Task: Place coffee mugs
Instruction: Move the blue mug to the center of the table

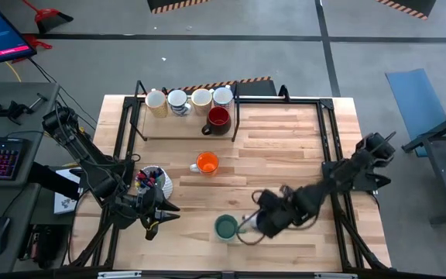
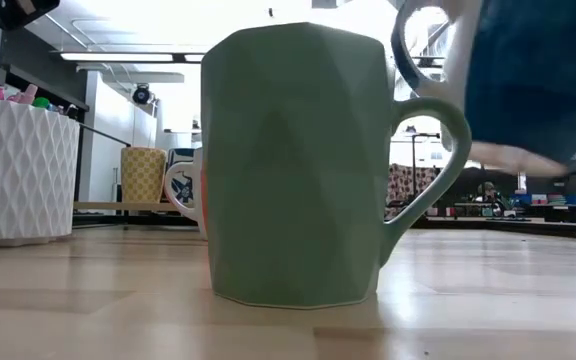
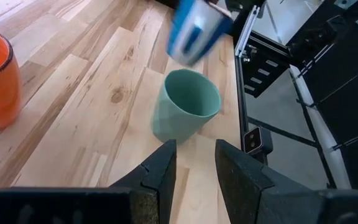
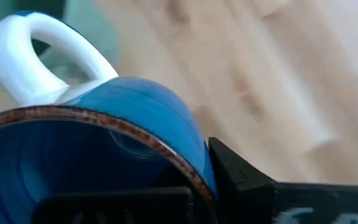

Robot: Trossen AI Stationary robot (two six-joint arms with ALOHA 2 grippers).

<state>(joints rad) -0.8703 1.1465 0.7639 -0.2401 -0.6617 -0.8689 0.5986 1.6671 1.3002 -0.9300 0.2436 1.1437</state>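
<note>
The blue mug, with a white handle, is in my right gripper, lifted just right of the green mug. That faceted green mug stands upright on its base near the table's near edge. The orange mug stands mid-table. Four white or cream mugs and a dark red mug stand on a tray at the far side. My left gripper is open, left of the green mug, pointing at it. My right gripper holds the blue mug by its wall at the rim, on the side away from the handle. One finger lies outside the wall and the other seems to be inside. The mug is lifted clear of the table and tilted.
A white patterned pen holder with markers stands beside my left arm, also seen in the low view. The black-framed tray takes up the table's far left. Bare wood lies on the right half.
</note>
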